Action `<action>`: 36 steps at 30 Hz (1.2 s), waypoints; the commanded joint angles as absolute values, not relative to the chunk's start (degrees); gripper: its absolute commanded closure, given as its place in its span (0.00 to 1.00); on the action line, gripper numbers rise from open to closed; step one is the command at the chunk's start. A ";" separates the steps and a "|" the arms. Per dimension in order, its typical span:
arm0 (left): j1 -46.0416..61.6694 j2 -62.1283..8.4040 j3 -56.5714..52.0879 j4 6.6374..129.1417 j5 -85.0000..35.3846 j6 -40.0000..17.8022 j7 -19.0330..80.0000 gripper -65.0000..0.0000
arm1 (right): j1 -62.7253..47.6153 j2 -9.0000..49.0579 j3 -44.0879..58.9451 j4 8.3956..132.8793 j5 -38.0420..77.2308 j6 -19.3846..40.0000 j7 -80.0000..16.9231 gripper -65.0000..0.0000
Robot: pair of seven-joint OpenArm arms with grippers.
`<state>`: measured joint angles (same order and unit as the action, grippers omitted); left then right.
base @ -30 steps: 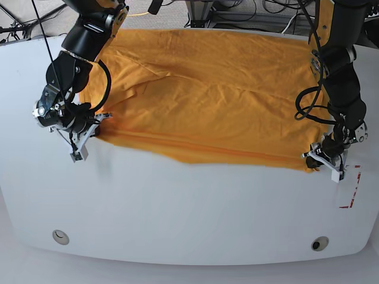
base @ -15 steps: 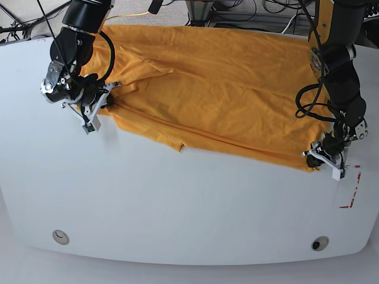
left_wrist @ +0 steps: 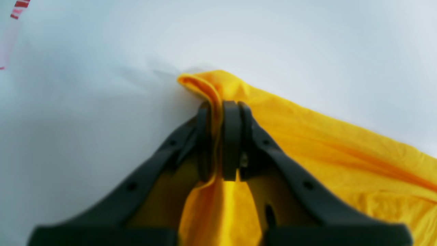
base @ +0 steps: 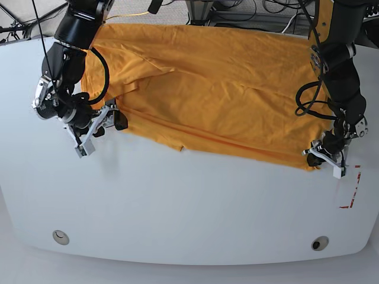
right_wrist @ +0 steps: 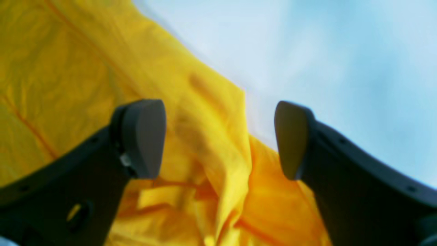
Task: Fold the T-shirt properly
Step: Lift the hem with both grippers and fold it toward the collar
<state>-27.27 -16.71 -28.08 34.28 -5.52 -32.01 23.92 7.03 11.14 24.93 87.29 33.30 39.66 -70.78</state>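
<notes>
- T-shirt point(base: 219, 94): orange-yellow, spread across the far half of the table point(base: 189, 219), reaching from the far left corner to the near right. The far part hangs at or over the table's far edge.
- Long axis: runs left to right across the base view. The near hem slopes down towards that view's right. Which end is the neck cannot be told; no tag or lettering shows.
- Lay of the cloth: a diagonal crease and a loose flap sit at the base view's left; a small notch breaks the near hem about mid-way.
- Left gripper point(left_wrist: 218, 140): at the base view's near right corner of the shirt, jaws closed on a pinched fold of the T-shirt point(left_wrist: 307, 143), low to the table.
- Right gripper point(right_wrist: 218, 140): at the base view's left, jaws spread wide, nothing between them held. The T-shirt point(right_wrist: 85, 68) lies below and beyond the fingers point(right_wrist: 143, 136); its edge crosses the gap.
- Red marks point(base: 353, 189): on the table just beside the left gripper, clear of the cloth.
- Step in hand, as judged: one corner is held and the other is free, so the shirt is being laid out and flattened before a fold.
- Next move, as judged: the right gripper needs a fresh hold on the rumpled left edge, pinching hem rather than bulk, so both ends can be drawn taut together.
</notes>
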 commanded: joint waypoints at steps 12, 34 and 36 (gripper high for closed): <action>-27.12 -17.19 -27.74 34.07 -2.15 -30.64 27.91 0.93 | 15.69 13.93 24.84 66.51 34.33 40.00 -63.52 0.44; -27.03 -17.10 -27.74 34.07 -2.15 -30.64 27.91 0.93 | 15.87 13.76 20.09 68.53 34.42 40.00 -63.52 1.00; -27.03 -17.10 -27.74 34.07 -2.15 -30.64 27.91 0.93 | 16.31 13.85 20.09 69.49 34.42 40.00 -63.60 1.00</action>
<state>-27.27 -16.71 -28.01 34.28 -5.58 -32.01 23.94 14.28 12.75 19.90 67.35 33.28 39.90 -64.60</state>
